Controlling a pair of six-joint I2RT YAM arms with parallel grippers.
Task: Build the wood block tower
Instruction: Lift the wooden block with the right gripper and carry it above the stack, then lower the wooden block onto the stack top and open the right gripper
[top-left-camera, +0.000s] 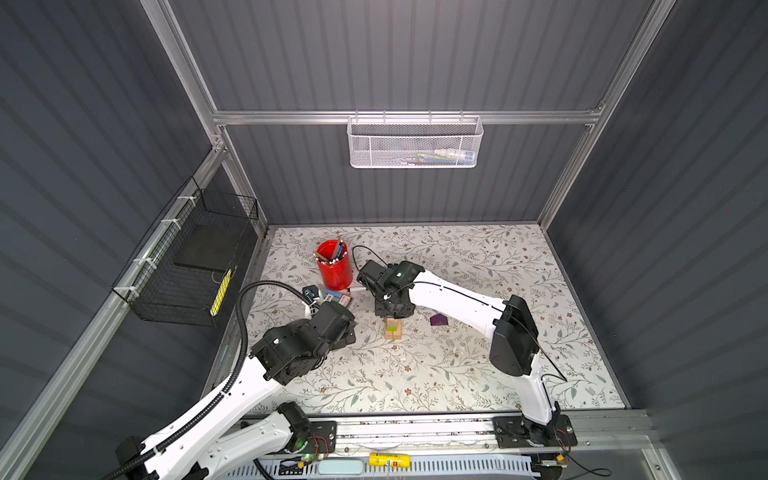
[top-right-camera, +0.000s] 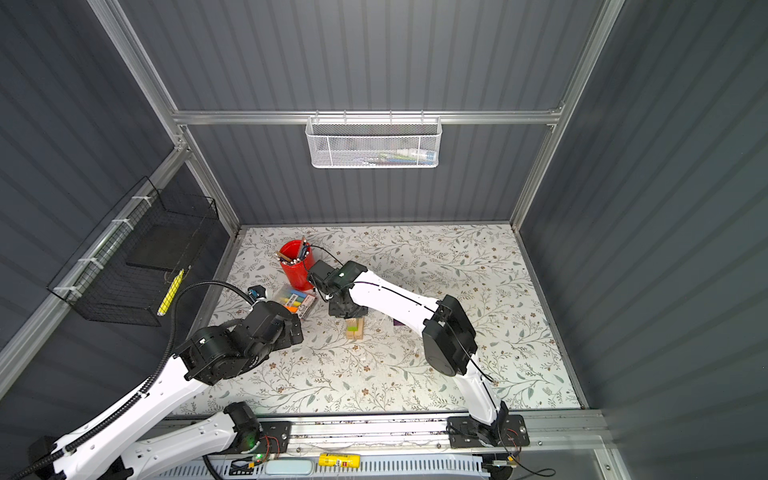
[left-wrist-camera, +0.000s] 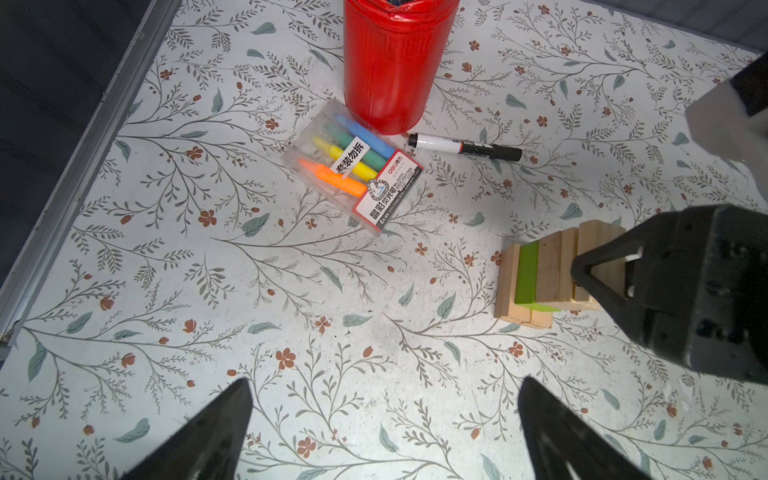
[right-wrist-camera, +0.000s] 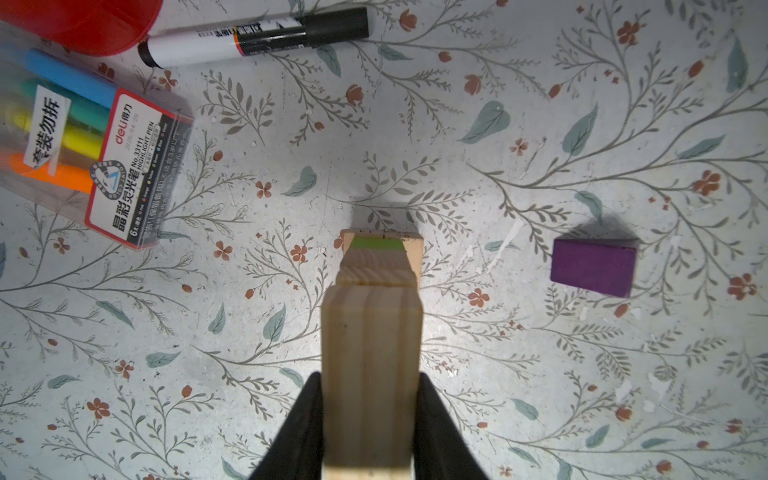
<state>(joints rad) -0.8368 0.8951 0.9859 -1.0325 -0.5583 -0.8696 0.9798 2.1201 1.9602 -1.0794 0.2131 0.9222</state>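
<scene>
- Standing near the middle of the bench (top-left-camera: 457, 374), the tower (top-left-camera: 393, 329) is a narrow stack of pale wood bricks with a lime-green layer partway up
- Its topmost wood block (right-wrist-camera: 370, 365) is pinched on both long sides by the right pincer (right-wrist-camera: 370, 399) and lines up over the stack below
- A purple block (right-wrist-camera: 592, 266) lies flat on the bench near the tower, apart from it and touched by nothing
- From the front rail the right arm rises to a raised elbow, the forearm stretches across toward the tower, and the wrist bends so the pincer points down at it
- Beside the tower the left pincer (left-wrist-camera: 384, 432) is spread wide and holds nothing, above bare bench, with its arm folded low
- Behind the tower stands a red cup (left-wrist-camera: 395, 62) full of pens; a packet of highlighters (left-wrist-camera: 353, 166) and a black-and-white marker (left-wrist-camera: 465, 146) lie at its foot
- A pale floral covering lines the bench; dark grey ribbed walls in an aluminium frame close it in
- A white mesh basket (top-left-camera: 413, 143) hangs on the back wall and a black wire basket (top-left-camera: 187, 266) on the left wall
</scene>
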